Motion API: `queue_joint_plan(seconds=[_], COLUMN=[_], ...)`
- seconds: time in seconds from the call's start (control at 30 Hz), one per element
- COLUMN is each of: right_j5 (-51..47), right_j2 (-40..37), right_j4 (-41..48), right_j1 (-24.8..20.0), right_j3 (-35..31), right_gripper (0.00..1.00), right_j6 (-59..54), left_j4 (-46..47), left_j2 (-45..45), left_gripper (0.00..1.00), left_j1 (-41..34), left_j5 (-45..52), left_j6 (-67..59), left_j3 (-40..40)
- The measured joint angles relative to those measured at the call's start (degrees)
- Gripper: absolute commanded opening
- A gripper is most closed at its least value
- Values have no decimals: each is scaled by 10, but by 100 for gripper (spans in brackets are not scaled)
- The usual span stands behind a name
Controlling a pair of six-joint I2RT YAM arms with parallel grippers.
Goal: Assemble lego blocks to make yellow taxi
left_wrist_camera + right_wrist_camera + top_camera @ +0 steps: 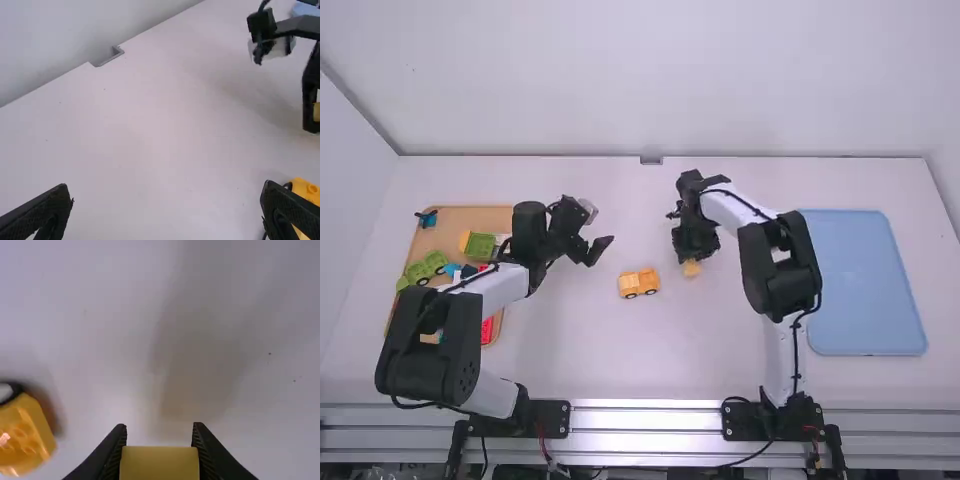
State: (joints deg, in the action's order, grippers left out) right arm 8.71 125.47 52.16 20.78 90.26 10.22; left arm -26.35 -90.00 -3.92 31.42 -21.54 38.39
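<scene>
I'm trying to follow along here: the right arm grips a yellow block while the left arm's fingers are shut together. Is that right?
Not quite: the left wrist view shows the left arm's fingers wide apart. The right arm's fingers do grip a yellow block.

The right gripper's fingers (114,452) close on a yellow block (160,463) (squarely between them); a yellow wheeled piece (25,437) sits apart from it on the white table (240,305).
</scene>
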Motion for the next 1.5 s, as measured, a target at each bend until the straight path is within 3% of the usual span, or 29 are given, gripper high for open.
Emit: queue_joint_plan(seconds=[0.37, 0.47, 0.83, 1.2, 1.37, 1.5], right_j5=[14, 41, 78, 65, 63, 63], right_j2=[0, 0, 0, 0, 0, 0], right_j4=[-6, -18, -23, -23, -20, -14], right_j1=[-1, -8, -28, -21, -21, -21], right_j3=[-43, -46, -46, -46, -46, -46], right_gripper=[0, 0, 0, 0, 6, 17], right_j6=[499, 570, 702, 733, 734, 734], left_j4=[0, 0, 0, 0, 0, 0], left_j2=[0, 0, 0, 0, 0, 0], left_gripper=[99, 99, 99, 99, 99, 99], left_j1=[0, 0, 0, 0, 0, 0], left_j5=[0, 0, 0, 0, 0, 0], left_j6=[-2, -4, -6, -6, -6, -6], left_j3=[0, 0, 0, 0, 0, 0])
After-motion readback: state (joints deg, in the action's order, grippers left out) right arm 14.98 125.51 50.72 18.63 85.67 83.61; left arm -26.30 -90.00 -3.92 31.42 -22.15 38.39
